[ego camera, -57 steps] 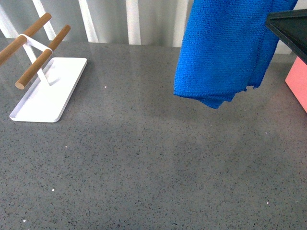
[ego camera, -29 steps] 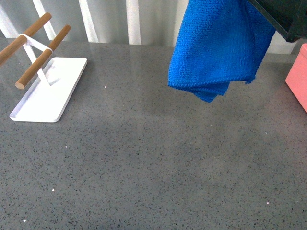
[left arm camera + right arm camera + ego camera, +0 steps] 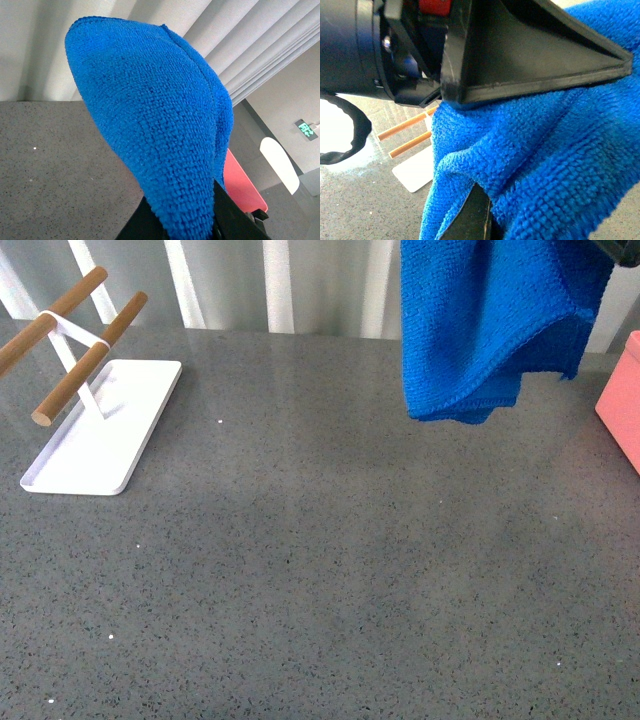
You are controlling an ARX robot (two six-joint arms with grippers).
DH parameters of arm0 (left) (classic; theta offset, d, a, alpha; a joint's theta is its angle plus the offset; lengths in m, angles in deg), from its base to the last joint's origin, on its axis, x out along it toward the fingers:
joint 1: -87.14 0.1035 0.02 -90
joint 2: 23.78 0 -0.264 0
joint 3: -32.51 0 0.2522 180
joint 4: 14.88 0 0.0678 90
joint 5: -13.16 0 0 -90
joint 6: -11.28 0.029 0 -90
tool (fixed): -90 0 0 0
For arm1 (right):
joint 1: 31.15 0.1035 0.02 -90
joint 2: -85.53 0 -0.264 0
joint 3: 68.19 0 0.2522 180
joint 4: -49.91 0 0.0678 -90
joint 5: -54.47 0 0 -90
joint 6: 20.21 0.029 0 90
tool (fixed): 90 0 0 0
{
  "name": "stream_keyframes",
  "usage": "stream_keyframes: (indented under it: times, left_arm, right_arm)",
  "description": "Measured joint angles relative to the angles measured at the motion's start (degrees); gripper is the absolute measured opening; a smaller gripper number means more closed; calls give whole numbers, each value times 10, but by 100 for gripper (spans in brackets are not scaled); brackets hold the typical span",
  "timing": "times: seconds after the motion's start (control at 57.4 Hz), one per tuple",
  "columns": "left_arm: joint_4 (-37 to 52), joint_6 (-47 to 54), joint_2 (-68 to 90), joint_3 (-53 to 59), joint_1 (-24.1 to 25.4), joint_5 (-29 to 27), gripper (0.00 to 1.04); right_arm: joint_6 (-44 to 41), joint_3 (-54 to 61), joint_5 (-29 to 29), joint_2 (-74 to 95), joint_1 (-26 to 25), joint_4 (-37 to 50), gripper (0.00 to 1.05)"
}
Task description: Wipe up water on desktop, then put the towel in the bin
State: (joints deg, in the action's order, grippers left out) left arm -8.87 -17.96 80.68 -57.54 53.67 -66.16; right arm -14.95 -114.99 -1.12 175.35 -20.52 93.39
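With left jaws clamped on towel (image 3: 480, 330) hanging clear of bench (image 3: 300, 570) at 1 o'clock (right jaws: can't tell if open or closed), carry over bin (image 3: 622, 400) at 3 o'clock, release only with dangling corner inside walls.

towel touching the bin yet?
Apart. The front view shows the towel hanging in the air, with a strip of desktop visible between its right hem and the wall of the bin.
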Motion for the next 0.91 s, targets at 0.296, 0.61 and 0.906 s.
stream_keyframes:
  times: [0.296, 0.61, 0.906]
  left_arm:
    - [-12, -2, -1, 0, 8, -2, 18]
    - [-6, -4, -15, 46, 83, 9, 70]
    - [61, 113, -150, 301, 285, 98, 98]
  right_arm:
    - [-10, 0, 8, -24, -31, -36, 5]
    - [12, -4, 12, -31, -76, -60, 5]
    - [1, -19, -6, -25, -123, -125, 5]
